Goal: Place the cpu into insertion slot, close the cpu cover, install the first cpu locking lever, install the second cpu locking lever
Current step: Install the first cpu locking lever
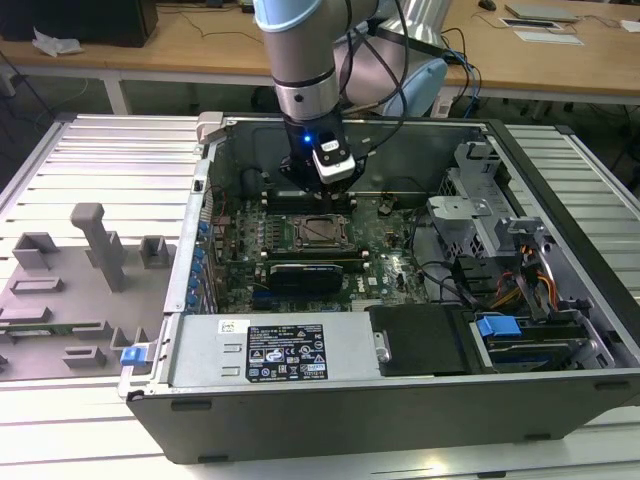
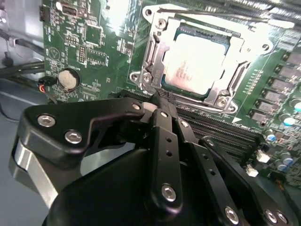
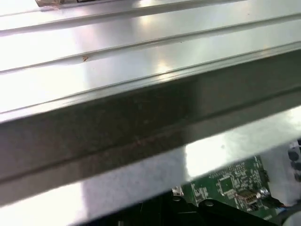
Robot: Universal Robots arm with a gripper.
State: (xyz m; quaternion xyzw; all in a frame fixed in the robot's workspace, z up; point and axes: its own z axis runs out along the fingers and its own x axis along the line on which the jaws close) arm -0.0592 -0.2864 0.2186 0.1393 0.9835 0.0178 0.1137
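Observation:
The cpu [image 2: 195, 59] lies flat in the insertion slot [image 1: 322, 231], its pale metal top showing through the window of the cpu cover [image 2: 153, 56]. The cover is down flat on the socket, a silver frame around the chip. My gripper [image 2: 160, 98] hangs just beside the socket's edge with its black fingers [image 2: 162, 141] pressed together and nothing visible between them. In the exterior view the gripper [image 1: 335, 198] sits low inside the open computer case, just behind the socket. A thin metal lever [image 2: 211, 20] runs along the frame's far side.
The case walls [image 1: 350, 125] ring the motherboard [image 1: 385, 240]. A power supply [image 1: 270, 350] and black drive [image 1: 420, 340] fill the front, with a drive cage [image 1: 480, 215] and cables at the exterior view's right. Grey fixtures [image 1: 100, 245] stand on the table outside. Memory slots [image 2: 221, 132] lie beside the gripper.

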